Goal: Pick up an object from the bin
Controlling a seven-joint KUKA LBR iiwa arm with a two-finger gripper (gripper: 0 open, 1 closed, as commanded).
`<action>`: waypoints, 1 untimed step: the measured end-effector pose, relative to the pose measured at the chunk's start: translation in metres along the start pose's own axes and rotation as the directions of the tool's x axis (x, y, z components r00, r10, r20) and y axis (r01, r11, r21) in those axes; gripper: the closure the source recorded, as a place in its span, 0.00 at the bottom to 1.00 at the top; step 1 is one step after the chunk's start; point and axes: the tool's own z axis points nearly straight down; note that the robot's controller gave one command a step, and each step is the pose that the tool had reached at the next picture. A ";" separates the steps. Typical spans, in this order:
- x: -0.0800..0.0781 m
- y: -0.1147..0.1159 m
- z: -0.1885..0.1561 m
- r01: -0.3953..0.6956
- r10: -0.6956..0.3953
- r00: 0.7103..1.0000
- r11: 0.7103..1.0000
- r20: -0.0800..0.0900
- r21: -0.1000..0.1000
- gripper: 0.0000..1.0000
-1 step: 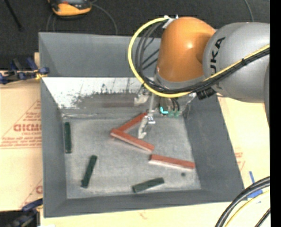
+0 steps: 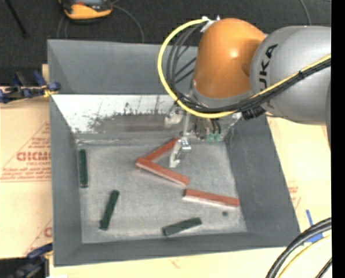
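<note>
best to come straight down across the narrow width of the upper red stick point(image 2: 158, 154), clear of the corner where it touched the lower red stick point(image 2: 166, 175), so as to lift one alone. saw the end effector point(image 2: 182, 146) low over that stick's right end, near the middle of the bin point(image 2: 65, 213); could not tell whether apart or together, nor whether touching the stick. noted the nearest green stick point(image 2: 181, 227) well apart, by the front wall.
</note>
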 end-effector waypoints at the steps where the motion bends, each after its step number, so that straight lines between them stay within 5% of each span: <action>1: 0.001 -0.011 0.076 -0.092 0.092 0.996 0.996 0.003 0.000 0.00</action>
